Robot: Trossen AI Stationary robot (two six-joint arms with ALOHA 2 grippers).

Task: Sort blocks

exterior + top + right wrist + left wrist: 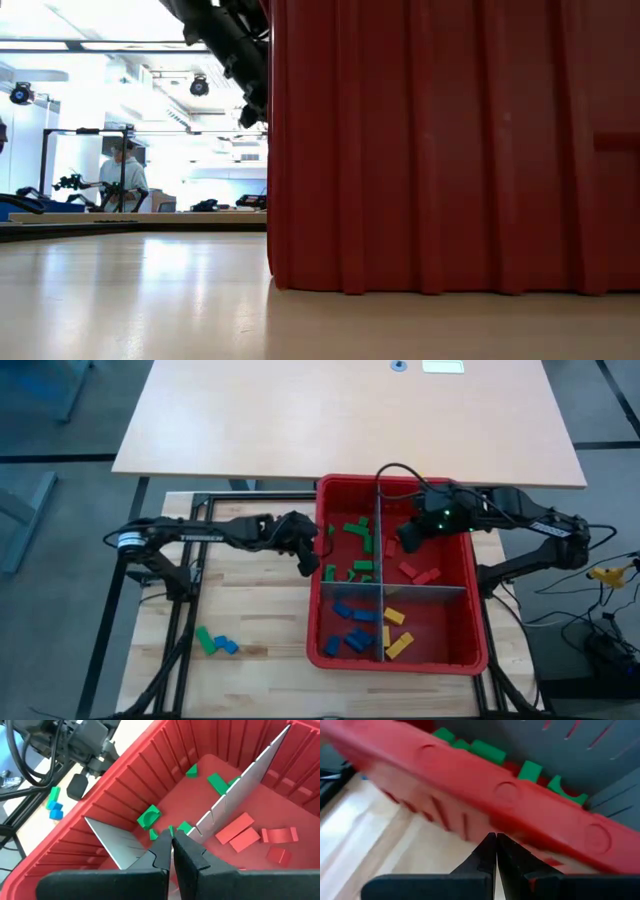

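— Wooden surface [255, 610] first: what's nearest?
— A green and two blue blocks [215, 642], loose outside the bin [478, 610], well apart from either arm.
— And the left fingers [307, 563]?
— Pressed together, empty, just outside the bin's wall, green blocks [530, 770] beyond the rim.
— The right fingers [407, 538]?
— Closed too, holding nothing, hovering above the divider [240, 785]; red blocks [240, 834] lie below, probably sorted by colour.
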